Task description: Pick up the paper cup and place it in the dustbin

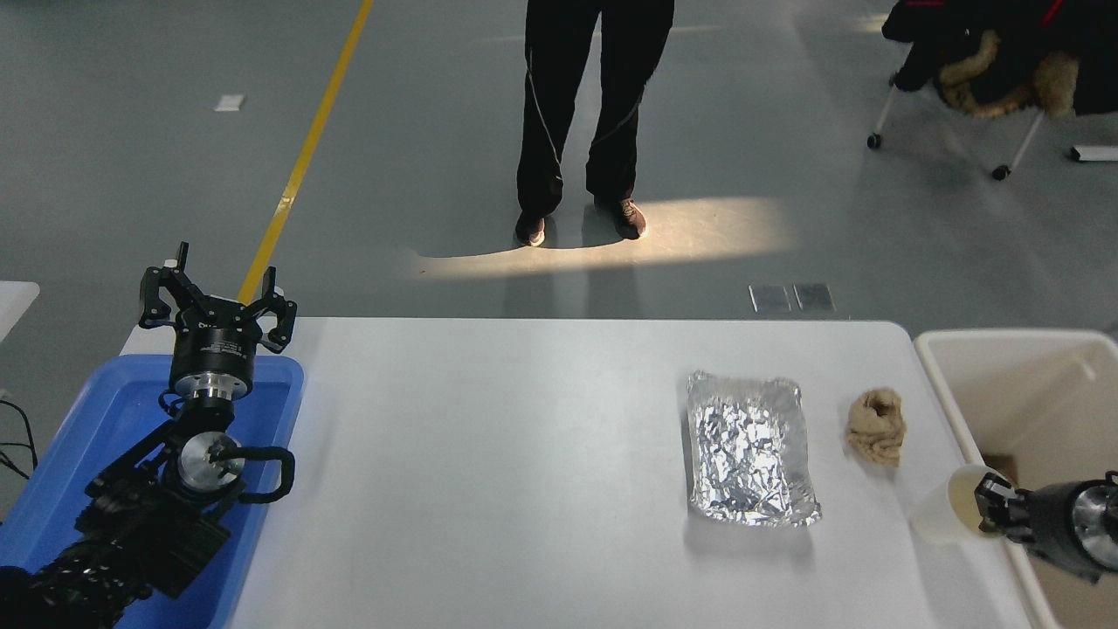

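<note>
The paper cup (pixel 943 511), white with a cream inside, is at the table's right edge, tilted with its mouth toward the dustbin. My right gripper (pixel 990 505) comes in from the right edge and is shut on the cup's rim, one finger inside the mouth. The dustbin (pixel 939 351), a large beige tub, stands just right of the table; the right arm reaches across its near part. My left gripper (pixel 214 301) is open and parked at the left.
A foil tray (pixel 751 445) and a tan wad of paper (pixel 876 425) lie left of the cup on the white table (pixel 507 472). A blue tray (pixel 96 419) sits under the left arm. A person (pixel 585 114) stands beyond the far edge.
</note>
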Robot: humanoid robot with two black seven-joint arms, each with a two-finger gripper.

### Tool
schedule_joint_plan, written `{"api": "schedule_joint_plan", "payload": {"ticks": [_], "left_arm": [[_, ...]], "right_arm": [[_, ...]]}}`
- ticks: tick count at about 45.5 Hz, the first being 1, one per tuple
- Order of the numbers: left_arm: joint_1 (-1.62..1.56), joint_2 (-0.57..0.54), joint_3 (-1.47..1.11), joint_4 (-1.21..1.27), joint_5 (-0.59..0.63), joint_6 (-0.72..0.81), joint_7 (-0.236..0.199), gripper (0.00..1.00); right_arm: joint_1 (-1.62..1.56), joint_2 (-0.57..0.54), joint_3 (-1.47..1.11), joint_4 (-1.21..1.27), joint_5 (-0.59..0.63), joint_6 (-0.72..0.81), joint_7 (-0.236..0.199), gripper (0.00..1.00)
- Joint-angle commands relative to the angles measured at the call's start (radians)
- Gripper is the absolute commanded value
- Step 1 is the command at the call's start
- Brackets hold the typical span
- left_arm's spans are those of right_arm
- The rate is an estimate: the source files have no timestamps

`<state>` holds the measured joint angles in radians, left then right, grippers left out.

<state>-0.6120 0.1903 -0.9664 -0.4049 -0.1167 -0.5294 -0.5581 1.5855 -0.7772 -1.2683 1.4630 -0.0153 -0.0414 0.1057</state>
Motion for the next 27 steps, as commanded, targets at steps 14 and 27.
{"api": "schedule_joint_plan", "payload": {"ticks": [14,27], "left_arm": [[0.002,0.000,0.000,0.000,0.000,0.000,0.000,0.99],[0.002,0.000,0.000,0.000,0.000,0.000,0.000,0.99]], "right_arm": [[1.014,0.157,-0.416,0.282,-0.003,0.540,0.011,0.00],[1.232,0.222,-0.398,0.282,-0.003,0.773,0.011,0.00]]}}
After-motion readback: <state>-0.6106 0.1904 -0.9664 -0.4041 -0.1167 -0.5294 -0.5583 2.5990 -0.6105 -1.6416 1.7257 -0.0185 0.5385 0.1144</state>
